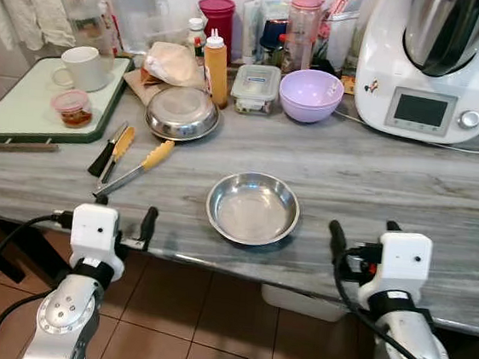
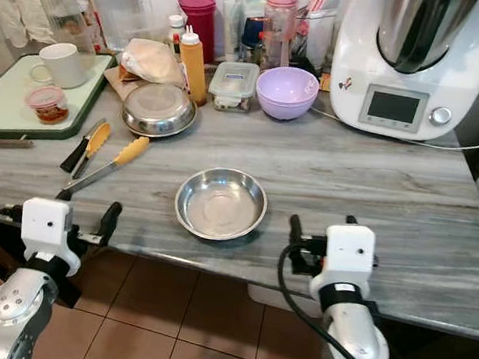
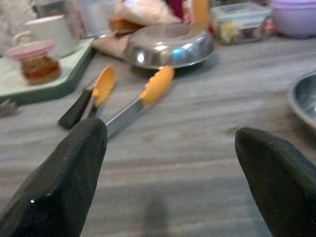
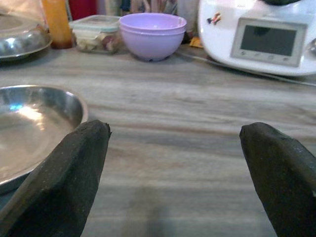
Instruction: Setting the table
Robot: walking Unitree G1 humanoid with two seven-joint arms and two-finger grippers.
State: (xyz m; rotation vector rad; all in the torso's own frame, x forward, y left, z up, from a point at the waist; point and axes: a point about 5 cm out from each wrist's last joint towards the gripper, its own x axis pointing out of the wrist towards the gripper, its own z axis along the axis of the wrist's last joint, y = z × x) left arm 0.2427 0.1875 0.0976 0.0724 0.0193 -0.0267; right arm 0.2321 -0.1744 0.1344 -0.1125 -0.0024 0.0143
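Grey-streaked counter (image 1: 377, 173), silver dish (image 1: 253, 207), lilac bowl (image 1: 311, 94), yellow-tipped tongs (image 1: 134, 168), green-rimmed tray (image 1: 24, 110).

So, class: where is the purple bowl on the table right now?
The purple bowl sits at the back of the table, between the lidded food container on its left and the white kitchen machine on its right.

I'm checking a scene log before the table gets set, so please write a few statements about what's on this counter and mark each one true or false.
1. The steel plate near the counter's front edge is empty. True.
2. The left gripper is shut on the tongs. False: it is open at the counter's edge, and the tongs lie untouched on the counter.
3. The purple bowl stands beside the white kitchen machine. True.
4. The white mug stands on the bare counter. False: it stands on the green tray.
5. The right gripper is open and holds nothing. True.
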